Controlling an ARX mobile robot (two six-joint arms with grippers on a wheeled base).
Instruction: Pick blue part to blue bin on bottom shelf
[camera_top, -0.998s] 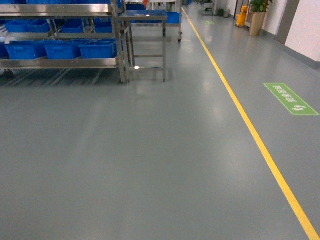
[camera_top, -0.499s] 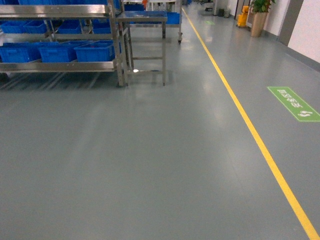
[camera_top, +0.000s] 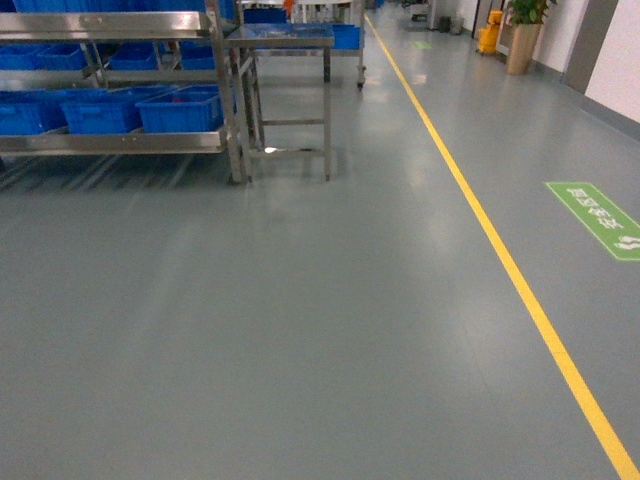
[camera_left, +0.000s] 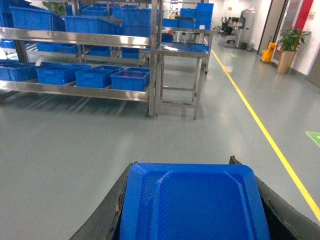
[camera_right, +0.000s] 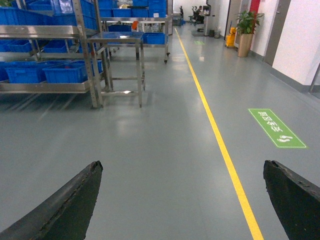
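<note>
Blue part (camera_left: 192, 202) sits clamped in the left gripper (camera_left: 192, 210); the right gripper (camera_right: 182, 200) gapes empty. Roll squarely toward the bottom shelf (camera_top: 110, 142), probably targeting the bin (camera_top: 180, 108) nearest its right end.

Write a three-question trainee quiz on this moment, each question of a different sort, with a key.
1. True or false: the left gripper is shut on the blue part.
2. Multiple choice: the right gripper is A) open, nothing between its fingers; B) shut on a bin; C) out of view.
3. Fill in: in the head view, the yellow floor line runs to the ___ of the steel-topped table.

Key: 1 true. 2 A. 3 right. Blue bins sit on the bottom shelf, across open floor from the robot.
</note>
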